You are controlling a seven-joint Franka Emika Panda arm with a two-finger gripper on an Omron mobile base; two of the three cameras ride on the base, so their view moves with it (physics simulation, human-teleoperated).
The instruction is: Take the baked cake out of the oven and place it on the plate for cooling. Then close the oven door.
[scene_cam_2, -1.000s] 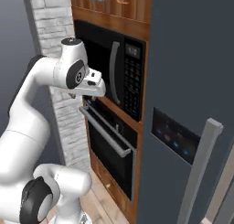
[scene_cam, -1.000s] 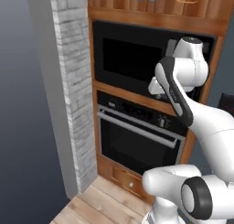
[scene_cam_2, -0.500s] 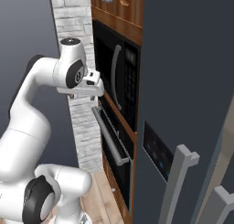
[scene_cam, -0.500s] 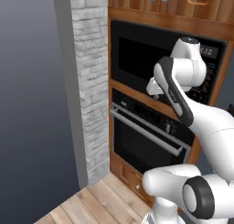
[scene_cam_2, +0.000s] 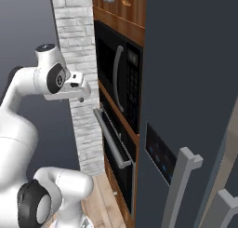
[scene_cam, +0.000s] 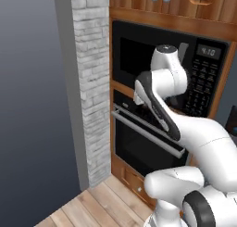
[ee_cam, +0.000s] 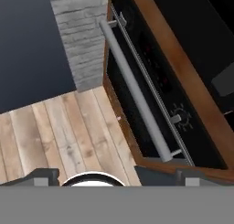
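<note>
The oven is a black built-in unit in brown wood cabinetry, under the microwave. Its door looks shut, and a long silver bar handle runs along its top edge. In the hand view I look down on that handle and on the control strip behind it. My gripper hovers in front of the oven, above handle height and apart from the handle. The gripper is open and holds nothing. The cake and the plate are out of view.
A black microwave with a keypad sits above the oven. A grey brick column stands left of the cabinetry. A dark fridge with grey handles fills the right. Below lies a wooden floor.
The base has driven, so the whole scene has slid right in the left base view and shifted in the right base view. The gripper has stayed open.
</note>
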